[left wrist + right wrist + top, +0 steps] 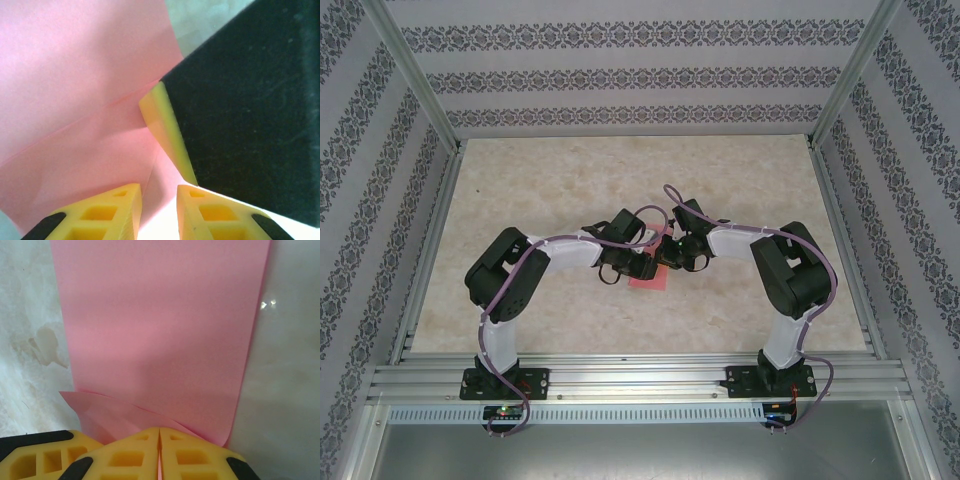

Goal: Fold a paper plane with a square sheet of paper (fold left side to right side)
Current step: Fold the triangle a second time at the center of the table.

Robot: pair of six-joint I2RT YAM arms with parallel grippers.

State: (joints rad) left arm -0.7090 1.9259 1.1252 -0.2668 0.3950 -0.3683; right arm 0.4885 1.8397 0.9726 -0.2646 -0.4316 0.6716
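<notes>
At the centre of the beige marbled worktop (pixel 520 190), a thin pink-red folded paper sheet (pixel 160 330) stretches lengthwise away from the right hand (pixel 159 432), pinched shut on its near edge, while the left hand (pixel 159 187), fingers slightly parted, hovers over a creased flap alongside.

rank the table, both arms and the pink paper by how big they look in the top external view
1. table
2. left arm and right arm: alike, not ranked
3. pink paper, partly covered
</notes>
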